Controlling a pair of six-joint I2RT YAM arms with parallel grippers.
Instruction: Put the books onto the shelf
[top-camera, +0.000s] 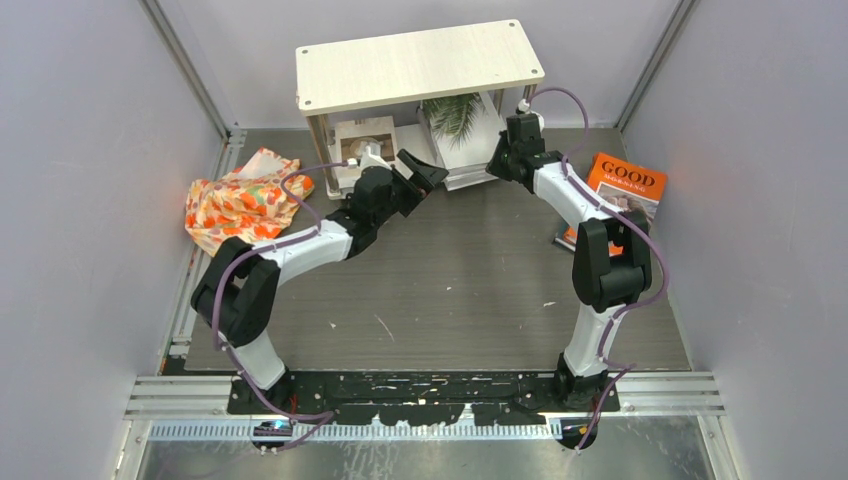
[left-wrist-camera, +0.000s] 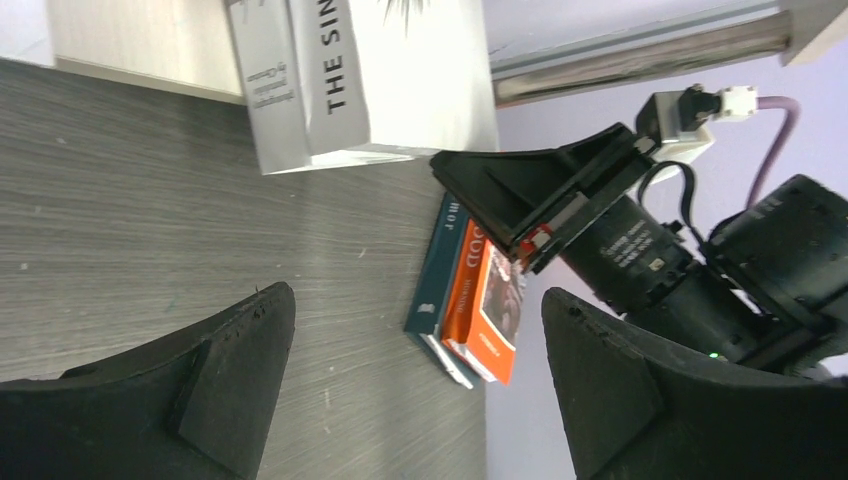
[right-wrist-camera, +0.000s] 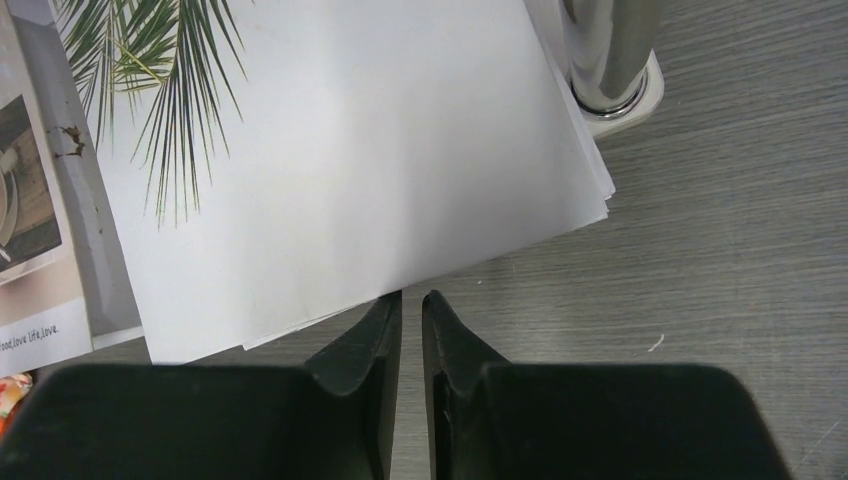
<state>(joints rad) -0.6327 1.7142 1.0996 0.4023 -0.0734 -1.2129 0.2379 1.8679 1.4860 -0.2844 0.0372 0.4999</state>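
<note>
The shelf (top-camera: 420, 65) stands at the back of the table. Under its top board lie the beige coffee-cup book (top-camera: 365, 140) and, to the right, the white palm-leaf book (top-camera: 460, 125) on a grey-white one (left-wrist-camera: 265, 90). My right gripper (top-camera: 497, 160) is shut with nothing in it, its tips (right-wrist-camera: 412, 298) against the near edge of the palm-leaf book (right-wrist-camera: 350, 170). My left gripper (top-camera: 430, 172) hangs wide open and empty in front of the shelf (left-wrist-camera: 415, 300). The orange "GOOD" book (top-camera: 625, 185) lies on a teal book (left-wrist-camera: 440, 270) at the right.
An orange-and-white floral cloth (top-camera: 240, 200) lies bunched at the left of the table. A chrome shelf leg (right-wrist-camera: 615, 60) with a white foot stands just right of the palm-leaf book. Grey walls close in the table on both sides.
</note>
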